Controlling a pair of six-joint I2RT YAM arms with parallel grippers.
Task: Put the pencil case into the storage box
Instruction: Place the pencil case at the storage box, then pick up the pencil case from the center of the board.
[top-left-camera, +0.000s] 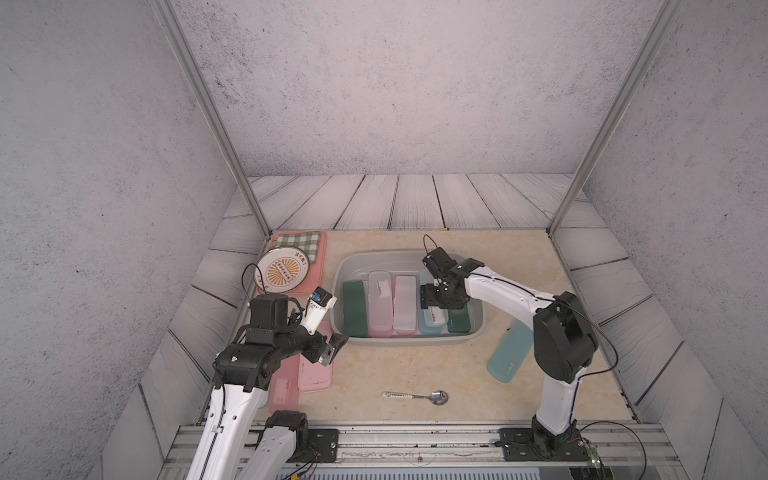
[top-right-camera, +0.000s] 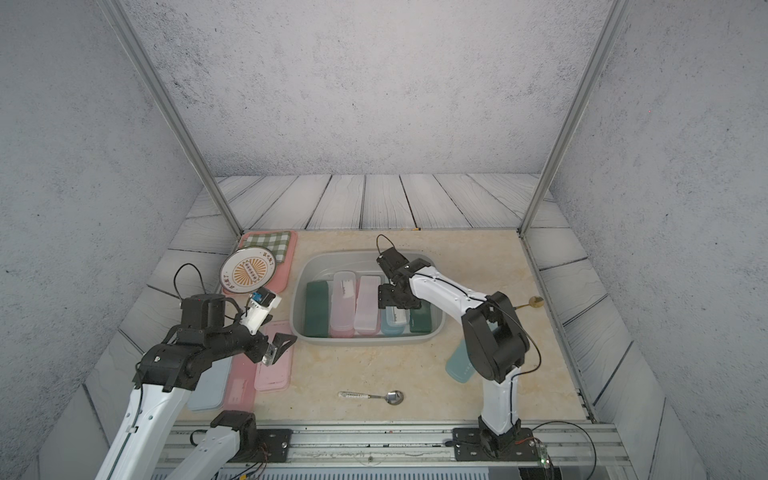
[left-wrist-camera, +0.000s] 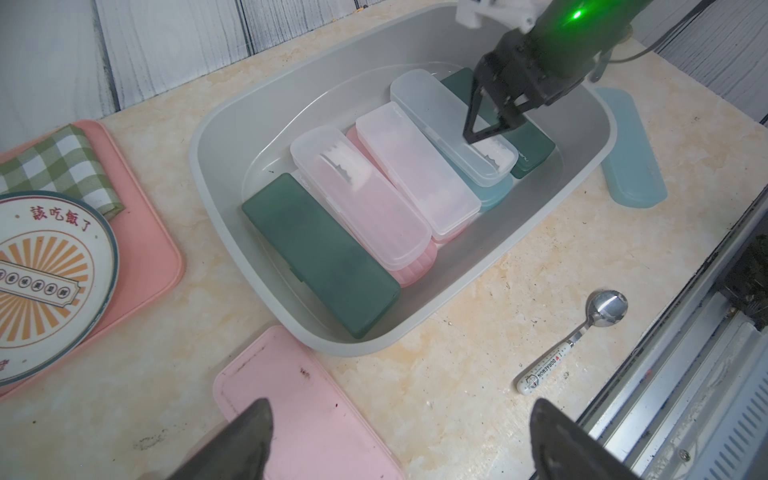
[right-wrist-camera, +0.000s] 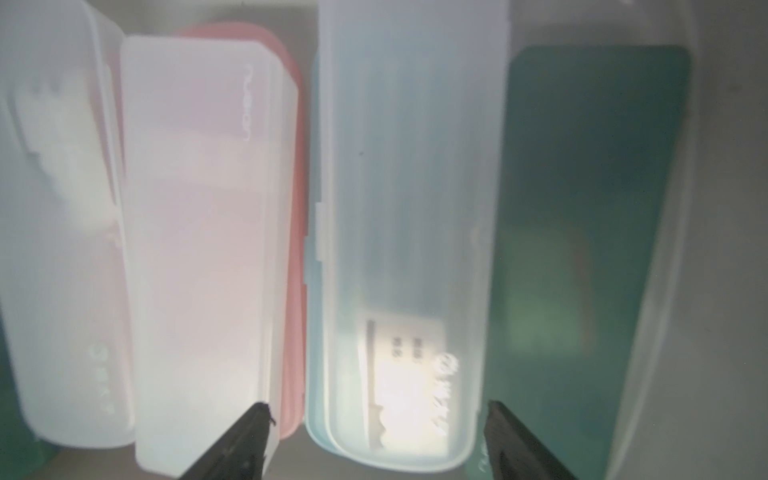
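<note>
The storage box (top-left-camera: 409, 341) is sitting on the table. The pencil case (right-wrist-camera: 407, 187) is lying flat inside the box, near its right end. It is see-through, and it is resting on top of a light blue case (left-wrist-camera: 494, 195). Its long way is running across the box, from the front wall to the back wall, in line with the other cases in there. The end with the white paper slip is pointing at the front wall, the one nearest the arms. A dark green case (right-wrist-camera: 582, 208) is lying between it and the box's right wall. The right gripper (right-wrist-camera: 376, 409) is hanging over the paper-slip end of the pencil case. Its fingers are standing apart, one on each side of the case. The left gripper (left-wrist-camera: 401, 415) is hanging outside the box, by its front left corner, over a flat pink case (left-wrist-camera: 299, 399). Its fingers are spread wide and are holding nothing.
</note>
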